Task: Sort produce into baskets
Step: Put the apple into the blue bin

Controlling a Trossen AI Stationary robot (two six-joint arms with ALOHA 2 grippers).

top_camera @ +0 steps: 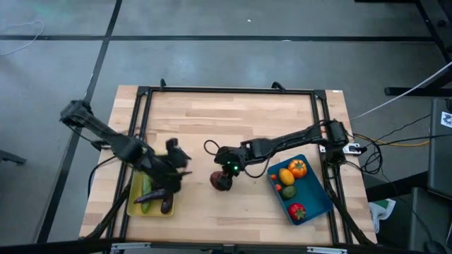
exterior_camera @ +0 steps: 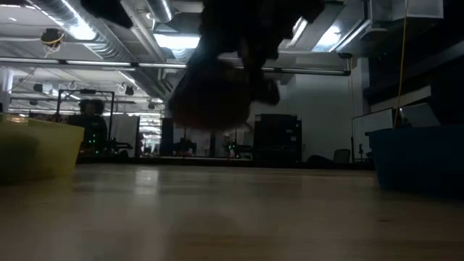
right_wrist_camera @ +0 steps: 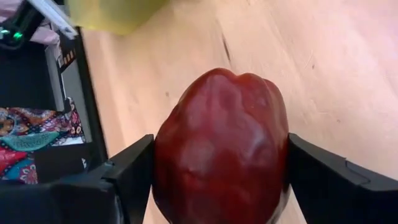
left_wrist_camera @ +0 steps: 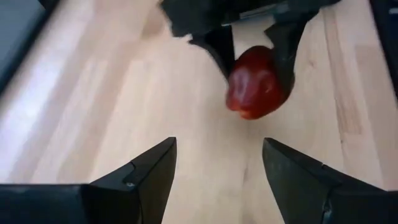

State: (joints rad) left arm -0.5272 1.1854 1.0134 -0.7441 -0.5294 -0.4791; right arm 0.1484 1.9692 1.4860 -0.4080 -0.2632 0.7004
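My right gripper (top_camera: 222, 176) is shut on a dark red apple (right_wrist_camera: 221, 143) near the table's middle, between the two baskets. The low view shows the apple (exterior_camera: 210, 94) above the tabletop. My left gripper (left_wrist_camera: 217, 168) is open and empty. In the high view my left gripper (top_camera: 174, 166) is at the right edge of the yellow basket (top_camera: 134, 201). A green cucumber (top_camera: 147, 189) and a purple eggplant (top_camera: 166, 204) lie in the yellow basket. The blue basket (top_camera: 316, 192) holds an orange piece (top_camera: 298, 168), a yellow one (top_camera: 284, 176) and a red one (top_camera: 296, 210). My right gripper pinches the apple between its two fingers, one on each opposite side (right_wrist_camera: 168, 162). The fingers (left_wrist_camera: 219, 46) come at it from above, pointing down. The apple hangs between them, lifted clear of the table.
The yellow basket (exterior_camera: 36, 148) stands at the table's near left and the blue basket (exterior_camera: 420, 159) at the near right. Bare wood lies between them and toward the far edge. A black frame (top_camera: 226, 92) runs around the tabletop.
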